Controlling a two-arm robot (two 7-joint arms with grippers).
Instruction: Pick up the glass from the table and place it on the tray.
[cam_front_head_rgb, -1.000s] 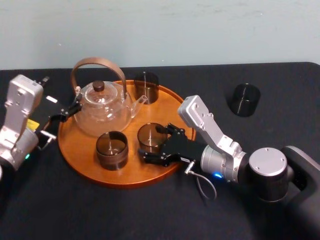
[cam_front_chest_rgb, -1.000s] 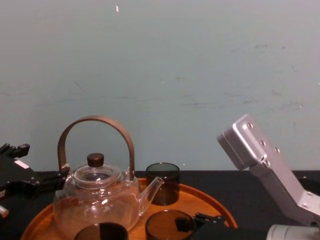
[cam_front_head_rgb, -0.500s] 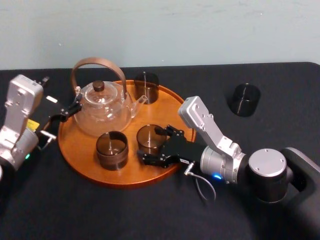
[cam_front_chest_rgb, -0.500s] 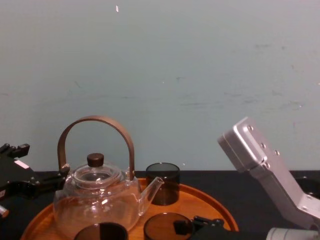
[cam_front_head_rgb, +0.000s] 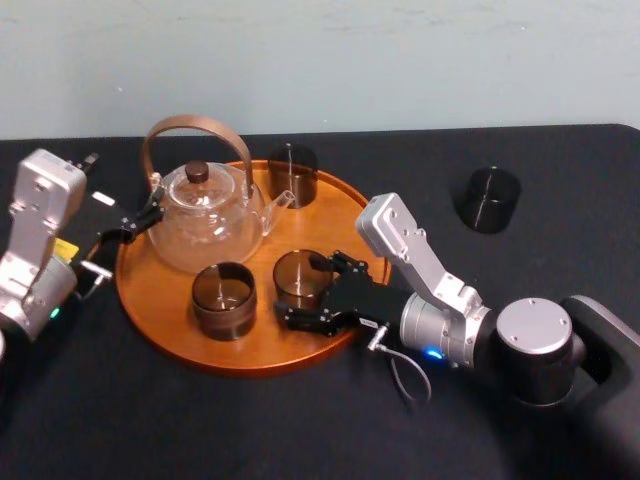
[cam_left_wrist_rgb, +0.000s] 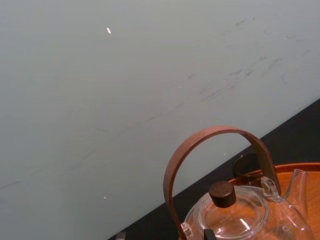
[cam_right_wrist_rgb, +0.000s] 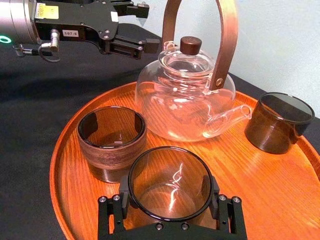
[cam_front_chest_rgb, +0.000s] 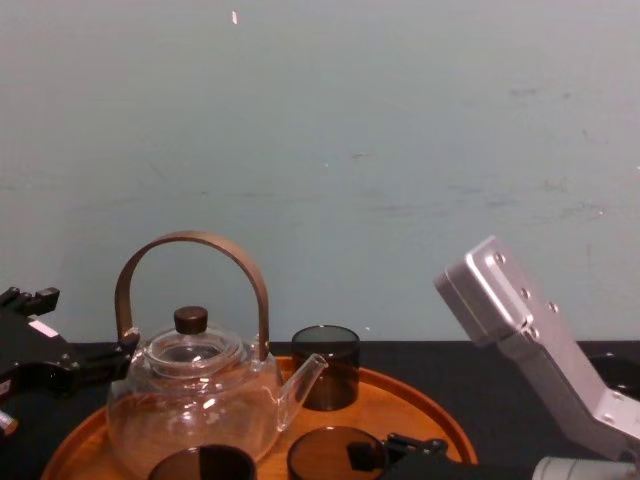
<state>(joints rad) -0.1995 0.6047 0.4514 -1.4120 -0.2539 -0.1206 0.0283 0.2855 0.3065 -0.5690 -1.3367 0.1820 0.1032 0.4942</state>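
A smoky brown glass (cam_front_head_rgb: 298, 275) stands on the round orange-brown tray (cam_front_head_rgb: 240, 362), in front of the teapot's spout. My right gripper (cam_front_head_rgb: 306, 290) reaches in from the tray's right rim and is shut on this glass. In the right wrist view its black fingers (cam_right_wrist_rgb: 122, 194) press both sides of the glass (cam_right_wrist_rgb: 170, 185) just above the tray floor (cam_right_wrist_rgb: 280, 190). In the chest view the glass rim (cam_front_chest_rgb: 325, 445) shows at the bottom edge. My left gripper (cam_front_head_rgb: 130, 226) hovers open at the tray's left rim beside the teapot, holding nothing.
A glass teapot (cam_front_head_rgb: 205, 215) with a brown hoop handle fills the tray's back left. A second glass (cam_front_head_rgb: 223, 298) stands at the tray's front and a third (cam_front_head_rgb: 292, 172) at its back. Another dark glass (cam_front_head_rgb: 491, 198) stands on the black table (cam_front_head_rgb: 200, 430), far right.
My right gripper and the glass it grips have hardly moved. The left arm has not moved.
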